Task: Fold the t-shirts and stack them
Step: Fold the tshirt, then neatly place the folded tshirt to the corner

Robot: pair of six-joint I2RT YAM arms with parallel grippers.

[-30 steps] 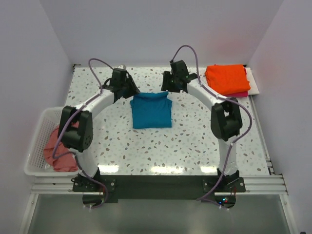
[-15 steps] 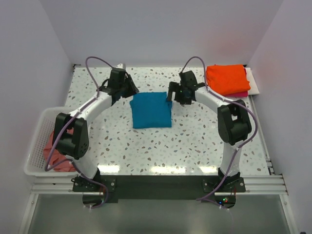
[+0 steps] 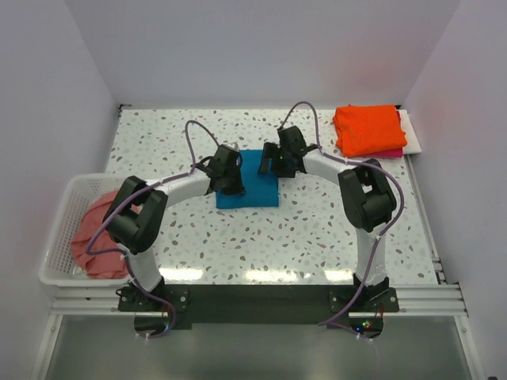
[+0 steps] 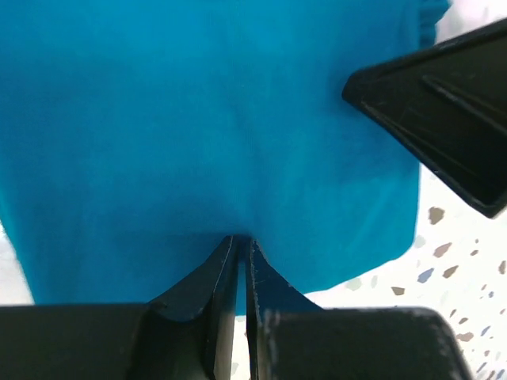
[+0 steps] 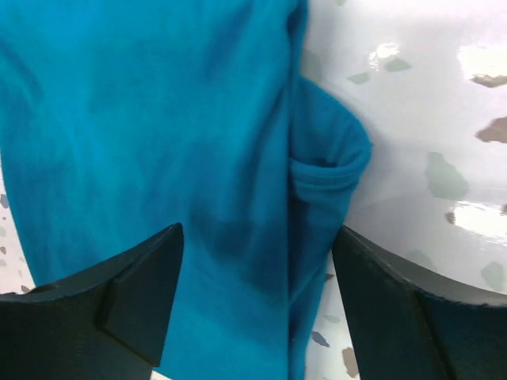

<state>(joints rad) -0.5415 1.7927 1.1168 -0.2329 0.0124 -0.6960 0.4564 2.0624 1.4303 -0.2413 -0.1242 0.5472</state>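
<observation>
Tabletop [image 3: 317, 229]: the folded teal t-shirt [image 3: 260, 188] lies midway between the side edges, nearer the far edge. The orange t-shirt [image 3: 368, 128] sits on the magenta t-shirt [image 3: 388, 153] at the far right corner. Left gripper [image 4: 242, 239]: clenched on the teal cloth. Right gripper [image 5: 257, 233]: released, jaws spread over the shirt's sleeve edge.

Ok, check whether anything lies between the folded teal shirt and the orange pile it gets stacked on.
No loose object lies between the teal-blue folded cloth t-shirt and the bright orange folded t-shirt at the far right. Only the right arm itself crosses that stretch of the speckled white table.
</observation>
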